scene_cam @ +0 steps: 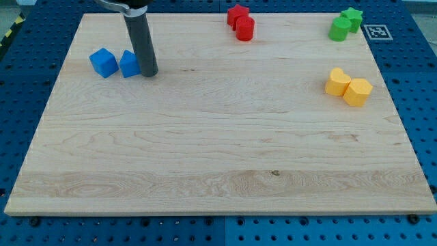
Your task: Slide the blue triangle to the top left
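Observation:
The blue triangle [130,64] lies on the wooden board [218,150] near the view's upper left. My tip [149,72] stands right against its right side, touching or nearly touching it. A blue cube [104,62] sits just left of the triangle, a small gap between them. The dark rod rises from the tip up toward the view's top edge.
A red star [237,14] and a red cylinder [245,29] sit together at the top centre. A green star [352,16] and a green cylinder [339,29] are at the top right. Two yellow blocks [336,81] [358,91] sit together at the right.

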